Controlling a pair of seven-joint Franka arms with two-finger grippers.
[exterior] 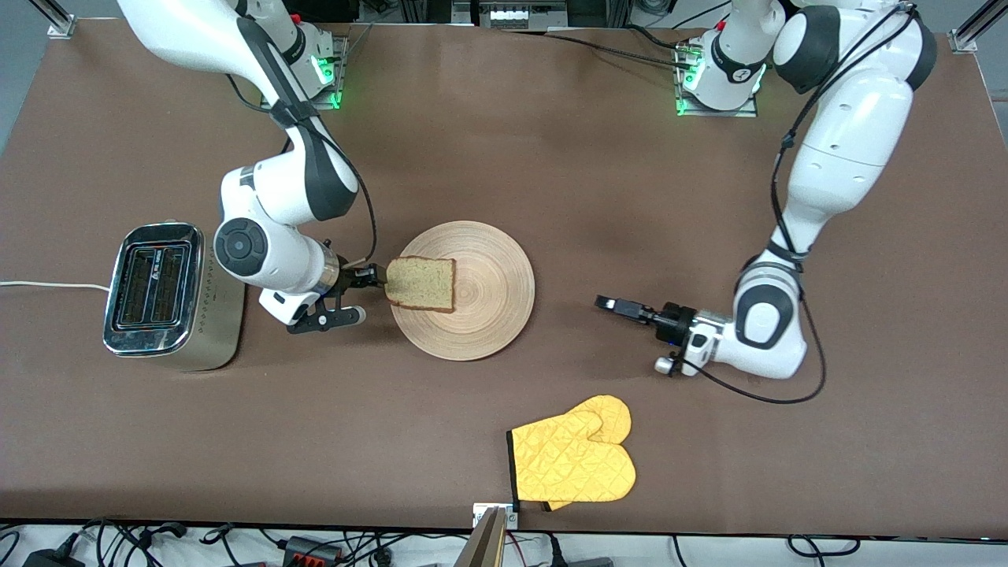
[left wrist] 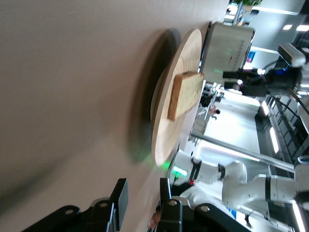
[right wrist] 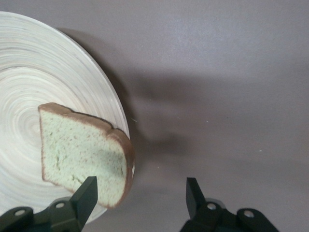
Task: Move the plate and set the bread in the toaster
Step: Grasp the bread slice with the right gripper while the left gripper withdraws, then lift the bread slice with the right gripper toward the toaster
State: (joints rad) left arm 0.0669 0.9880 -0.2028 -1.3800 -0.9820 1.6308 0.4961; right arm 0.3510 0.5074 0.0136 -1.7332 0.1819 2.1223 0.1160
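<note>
The bread [exterior: 420, 283], a squarish brown slice with a darker crust, lies flat on the plate [exterior: 488, 303], on the part of it toward the right arm's end of the table, one edge reaching the plate's rim. The plate, round, of pale wood with ring grain, sits on the brown table [exterior: 551, 157] about midway between the two arms. The right gripper [exterior: 368, 293] is well above the bread's edge, just beside the plate's rim; in the right wrist view its fingers [right wrist: 86, 198] stand spread wide, one over the slice's corner and the other over bare table, gripping nothing. The toaster [exterior: 161, 295], shiny and two-slotted, stands toward the right arm's end of the table, near that gripper, with a white cord [exterior: 47, 285] leading off to the table's edge. The left gripper [exterior: 610, 303] is low over bare table toward the left arm's end, apart from the plate and pointing toward it, its fingers [left wrist: 119, 195] slightly parted with nothing between them. A yellow oven mitt [exterior: 575, 457] lies nearer the front camera than the plate.
</note>
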